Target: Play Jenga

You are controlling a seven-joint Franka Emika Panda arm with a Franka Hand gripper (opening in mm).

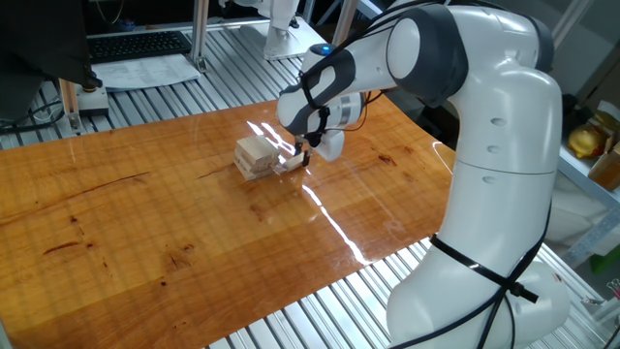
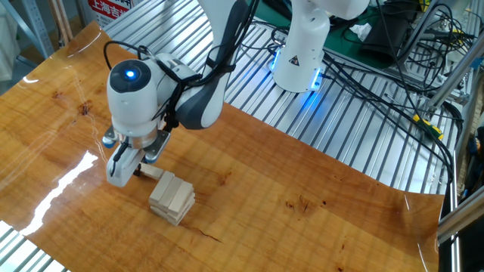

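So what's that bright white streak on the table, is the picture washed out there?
In one fixed view, glare from overhead lighting runs across the glossy table from beside the Jenga stack toward the near edge, bleaching the wood grain. In the other fixed view, a smaller streak lies left of the gripper. Both views are otherwise sharp.
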